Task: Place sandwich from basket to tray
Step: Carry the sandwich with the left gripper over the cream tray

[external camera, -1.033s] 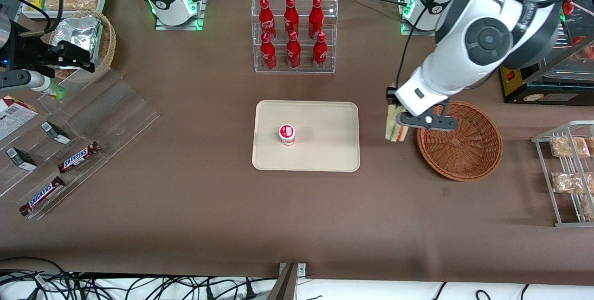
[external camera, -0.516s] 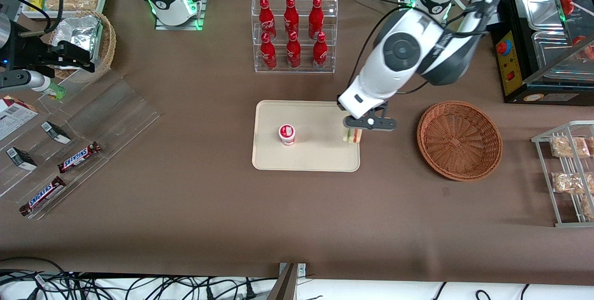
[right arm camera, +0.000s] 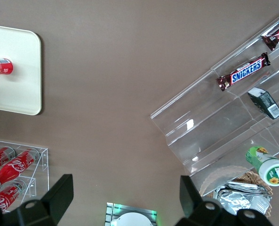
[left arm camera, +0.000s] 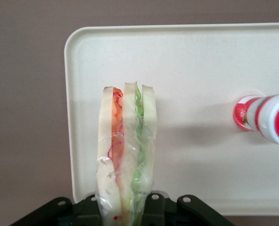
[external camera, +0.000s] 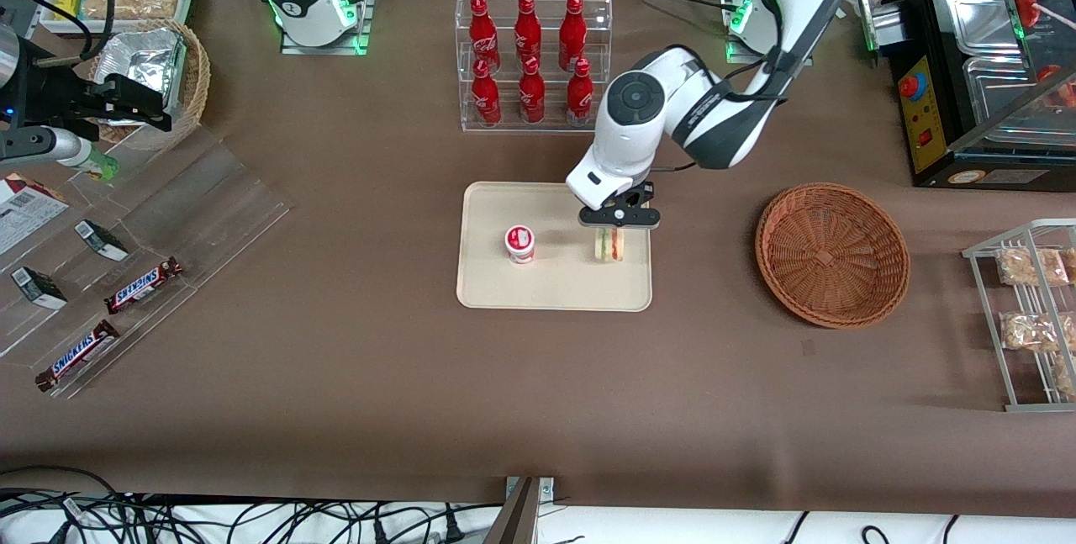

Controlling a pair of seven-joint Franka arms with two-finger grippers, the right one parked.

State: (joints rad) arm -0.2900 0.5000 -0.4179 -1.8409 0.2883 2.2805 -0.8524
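Brown tabletop carries the tray (external camera: 504,287), over which the sandwich (external camera: 609,245) hangs upright, pinched at its top by the gripper (external camera: 618,220). Beside it on the tray stands a small red-and-white bottle (external camera: 520,244). Toward the working arm's end sits the basket (external camera: 832,254).

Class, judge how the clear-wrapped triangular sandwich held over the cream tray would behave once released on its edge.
The clear-wrapped triangular sandwich, clamped by the gripper over the cream tray, stands on a thin edge, so probably tips. Soft bread layers likely squash. Crinkled film looks slippery.
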